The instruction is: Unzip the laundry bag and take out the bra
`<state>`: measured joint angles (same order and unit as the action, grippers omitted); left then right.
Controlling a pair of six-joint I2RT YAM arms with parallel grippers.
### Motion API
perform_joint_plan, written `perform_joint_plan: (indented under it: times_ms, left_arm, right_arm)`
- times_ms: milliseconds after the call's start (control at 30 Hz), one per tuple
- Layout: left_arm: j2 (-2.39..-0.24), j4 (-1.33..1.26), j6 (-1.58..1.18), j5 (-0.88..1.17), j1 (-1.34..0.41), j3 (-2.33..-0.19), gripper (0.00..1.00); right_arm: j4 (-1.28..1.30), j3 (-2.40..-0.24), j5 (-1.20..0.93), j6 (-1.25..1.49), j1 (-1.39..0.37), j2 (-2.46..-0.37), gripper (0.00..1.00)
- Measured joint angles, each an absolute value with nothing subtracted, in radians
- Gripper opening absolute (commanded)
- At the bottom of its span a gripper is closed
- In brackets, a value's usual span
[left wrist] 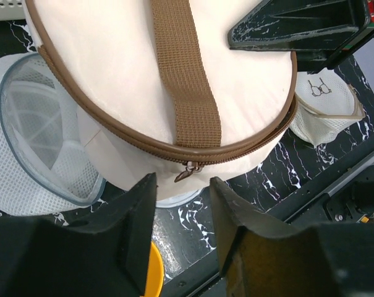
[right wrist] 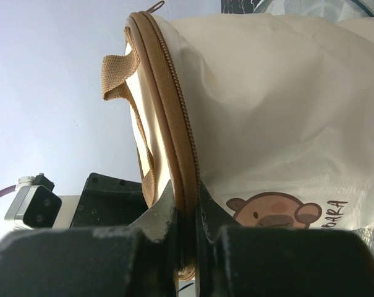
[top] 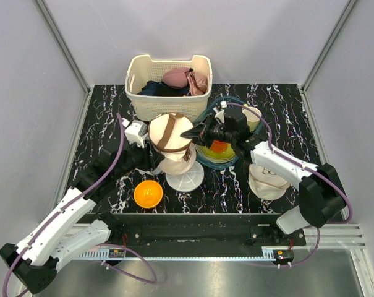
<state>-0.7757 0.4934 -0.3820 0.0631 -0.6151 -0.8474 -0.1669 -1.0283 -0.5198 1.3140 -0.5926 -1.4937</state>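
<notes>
right gripper (right wrist: 185,204) clamped on the brown zipper band (right wrist: 174,124) of the cream laundry bag (top: 170,133); left gripper (left wrist: 182,193) spread apart, empty, just below the zipper pull (left wrist: 188,171).

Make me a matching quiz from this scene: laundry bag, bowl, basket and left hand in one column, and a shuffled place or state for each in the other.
Column one
1. laundry bag
2. bowl
3. basket
4. left hand

Column two
A. open, close to the zipper pull
B. at the back of the table, clothes inside
C. orange, on the table near the front
D. zipper band pinched by the right hand

Pairs: 1-D, 2-C, 3-B, 4-A
</notes>
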Motion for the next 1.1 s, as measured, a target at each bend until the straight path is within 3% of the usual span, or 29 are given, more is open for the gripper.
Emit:
perform_joint_plan:
  times_ms: [100, 233, 700, 1100]
  left_arm:
    - [-0.789, 0.475, -0.385, 0.064, -0.615, -0.854, 0.24]
    - [-0.815, 0.461, -0.387, 0.062, -0.615, -0.865, 0.00]
    - [-0.811, 0.498, -0.389, 0.026, -0.579, -0.884, 0.00]
    - [-0.839, 0.499, -0.390, 0.120, -0.555, -0.889, 0.00]
  right_arm:
    - [-0.176, -1.028, -0.526, 1.318, -0.593, -1.494, 0.00]
    - [-0.192, -1.028, -0.529, 1.321, -0.593, -1.494, 0.00]
    - [-0.204, -0.940, -0.658, 1.225, -0.578, -1.478, 0.00]
    - [0.038, -0.909, -0.683, 0.978, -0.575, -1.248, 0.00]
